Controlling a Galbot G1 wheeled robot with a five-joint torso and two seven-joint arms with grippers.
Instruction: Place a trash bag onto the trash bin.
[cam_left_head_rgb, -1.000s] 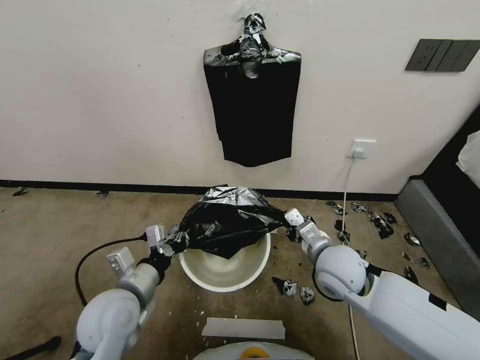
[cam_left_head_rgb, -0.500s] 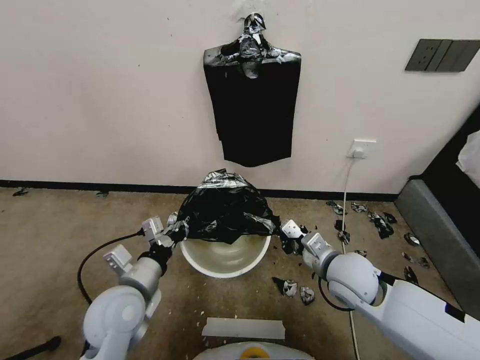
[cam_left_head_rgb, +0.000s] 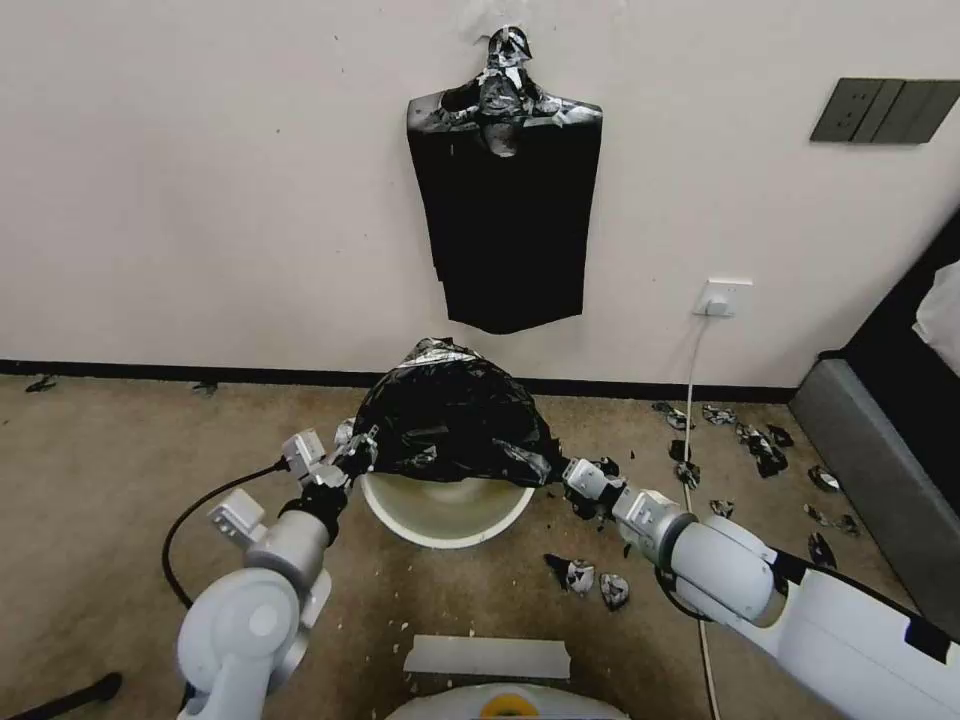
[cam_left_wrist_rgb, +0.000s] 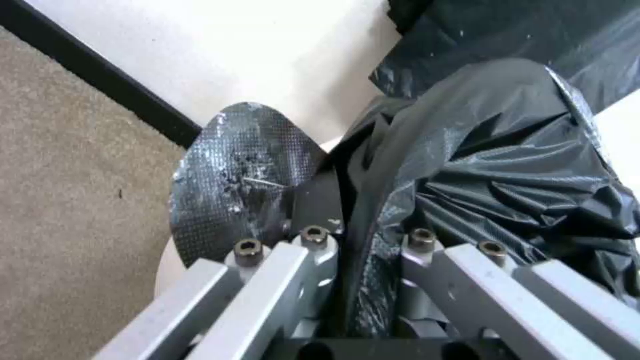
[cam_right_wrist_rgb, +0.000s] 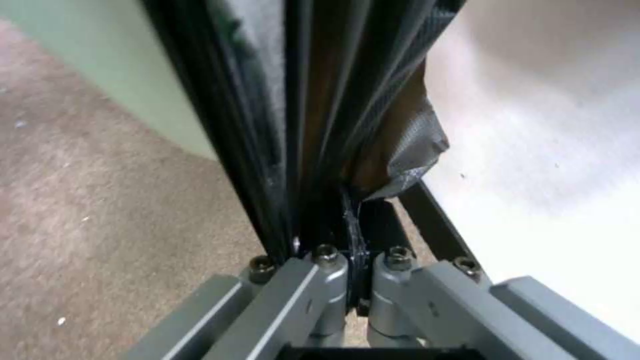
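Observation:
The glossy black trash bag (cam_left_head_rgb: 450, 425) is stretched as a dome over the far half of the cream-white trash bin (cam_left_head_rgb: 440, 515), which stands on the floor before the wall. My left gripper (cam_left_head_rgb: 350, 462) is shut on the bag's edge at the bin's left rim; its wrist view has crinkled bag film (cam_left_wrist_rgb: 467, 165) running down between the closed jaws. At the bin's right rim my right gripper (cam_left_head_rgb: 572, 478) is shut on the bag's other edge, with pleated film (cam_right_wrist_rgb: 320, 120) pinched between its jaws and the bin's wall (cam_right_wrist_rgb: 100, 65) beside it.
A flat bunch of black bags (cam_left_head_rgb: 505, 200) hangs on the wall above the bin. Torn black scraps (cam_left_head_rgb: 745, 440) litter the floor to the right, and two (cam_left_head_rgb: 590, 580) lie near the bin. A white cable (cam_left_head_rgb: 690, 400) drops from a wall socket. A grey sofa edge (cam_left_head_rgb: 880, 500) stands at the right.
My left gripper has moved up and my right gripper down, pulling the bag's right edge lower. The bag now covers more of the bin's far rim and domes higher.

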